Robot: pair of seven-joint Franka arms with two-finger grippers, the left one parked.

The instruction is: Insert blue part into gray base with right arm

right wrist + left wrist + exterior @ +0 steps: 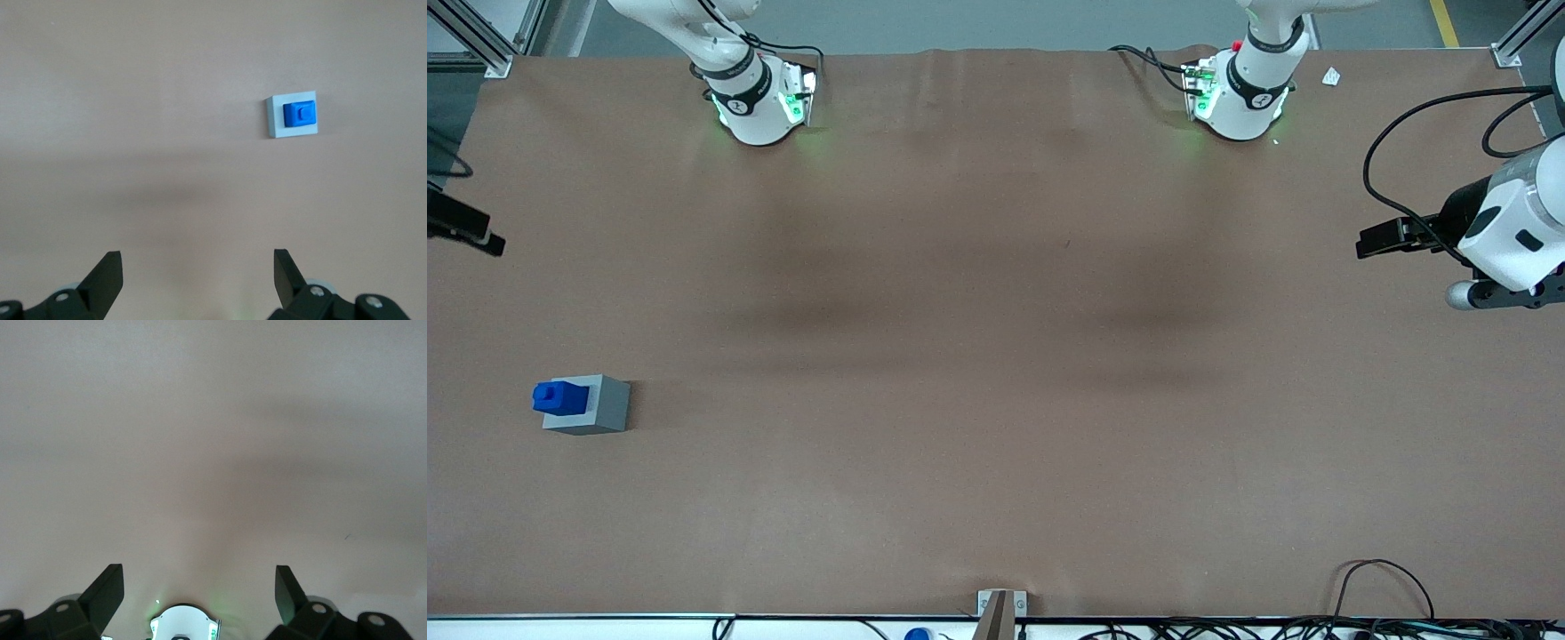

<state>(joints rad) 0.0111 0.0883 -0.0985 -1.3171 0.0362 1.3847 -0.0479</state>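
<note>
A bright-blue part (299, 114) sits in the matte gray base (292, 115); the black tool (197, 272) hangs over plain brown table (996, 356).

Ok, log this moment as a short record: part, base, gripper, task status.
blue part: seated in the top of the gray base, standing up out of it
gray base: on the brown table, toward the working arm's end, nearer the front camera than the arm mounts
gripper: open, empty, held high above bare table, well clear of the base; nothing between its fingers
contact: none between gripper and part
task status: insertion looks done, as far as the views show
</note>
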